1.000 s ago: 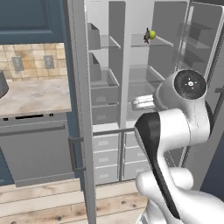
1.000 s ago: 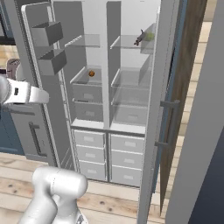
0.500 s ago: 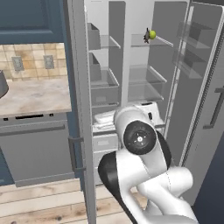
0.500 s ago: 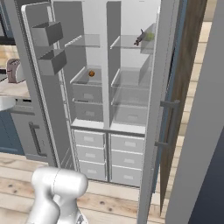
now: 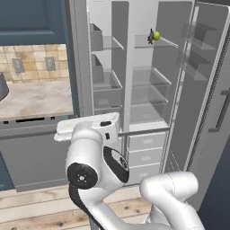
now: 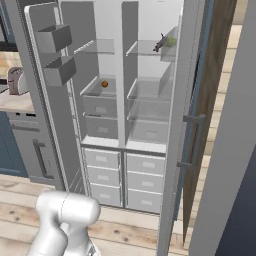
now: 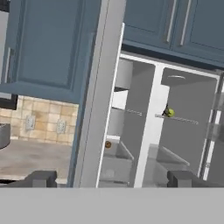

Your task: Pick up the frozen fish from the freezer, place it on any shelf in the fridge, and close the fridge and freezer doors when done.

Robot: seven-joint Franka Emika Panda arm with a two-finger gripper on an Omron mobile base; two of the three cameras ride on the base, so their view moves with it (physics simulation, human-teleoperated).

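The frozen fish (image 5: 150, 35) is a small dark shape lying on the top shelf of the right compartment, touching a yellow-green round item (image 5: 157, 35). The fish (image 6: 159, 44) looks the same from the right base, and in the hand view the fish (image 7: 166, 111) is far off at centre right. My gripper (image 7: 113, 179) is open, with its dark fingertips (image 7: 41, 178) wide apart and nothing between them. It looks up at the cabinet from low on the left, well short of the shelves. The arm (image 5: 92, 161) is folded low in front of the left door.
Both doors stand open: the left door (image 6: 47, 100) with bins and the right door (image 5: 206, 90). A small orange item (image 6: 104, 84) sits in the left compartment. Drawers (image 6: 120, 175) fill the bottom. A counter (image 5: 31, 96) and blue cabinets (image 7: 48, 43) lie to the left.
The arm has swung from high on the right of the left base view down and to the left, folding low by the left door. The fish and both doors have stayed put.
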